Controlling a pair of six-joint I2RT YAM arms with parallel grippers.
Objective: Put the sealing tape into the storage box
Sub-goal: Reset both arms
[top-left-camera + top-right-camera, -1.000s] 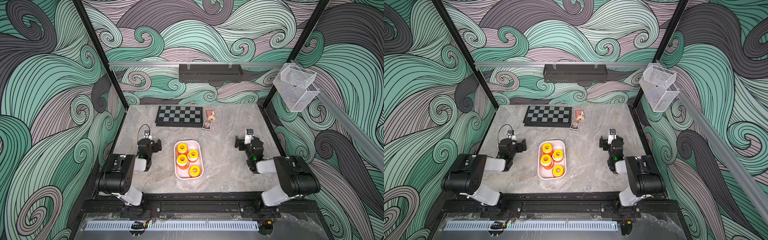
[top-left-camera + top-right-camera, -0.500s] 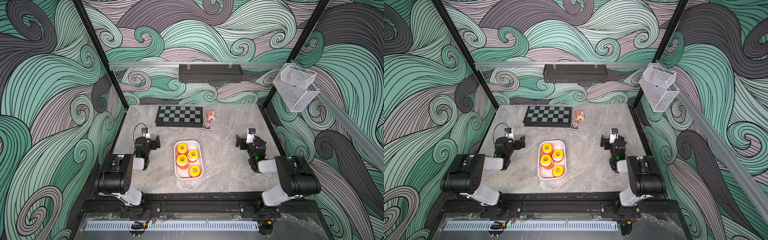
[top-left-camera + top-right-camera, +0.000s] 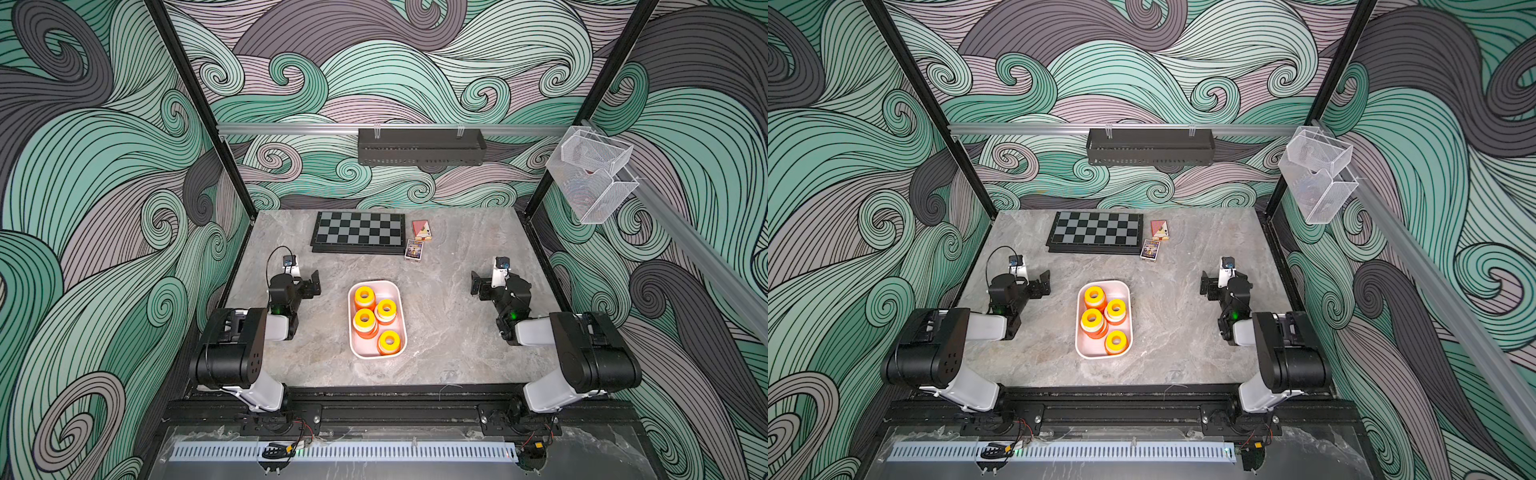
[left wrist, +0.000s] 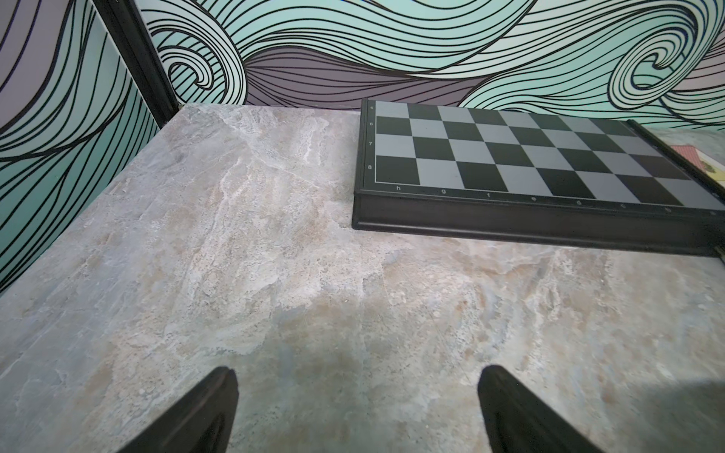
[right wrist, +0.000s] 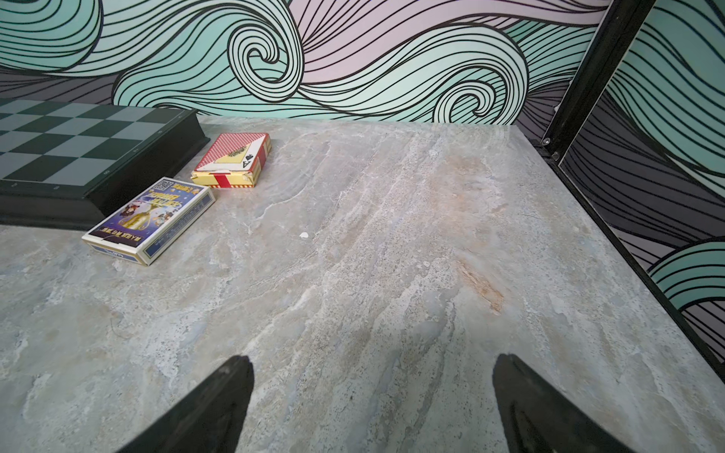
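Top views both show me the white storage box point(image 3: 358, 347) lying on the marble-patterned table point(image 3: 449, 357) midway between the two arms, its long side running near to far. All the sealing tape point(image 3: 364, 318) I can see sits inside it: four round stacks, each a yellow ring on top of orange spools with white bands, packed close from the far end to the near right corner. How many rolls each stack holds I cannot tell. The left gripper point(image 3: 311, 284) hangs to the left of the box, well apart from it, and the left wrist view shows its jaws spread wide over bare table with nothing between them. The right gripper point(image 3: 478, 286) hangs well off to the right, and the right wrist view shows it just as wide and empty. At the far side lies a folded chessboard point(image 3: 359, 228), with a red playing-card pack point(image 3: 422, 229) just beside its right end and a blue pack point(image 3: 414, 250) a little nearer. A black shelf point(image 3: 419, 145) hangs on the back wall, and clear mesh baskets point(image 3: 590, 174) hang on the right rail.
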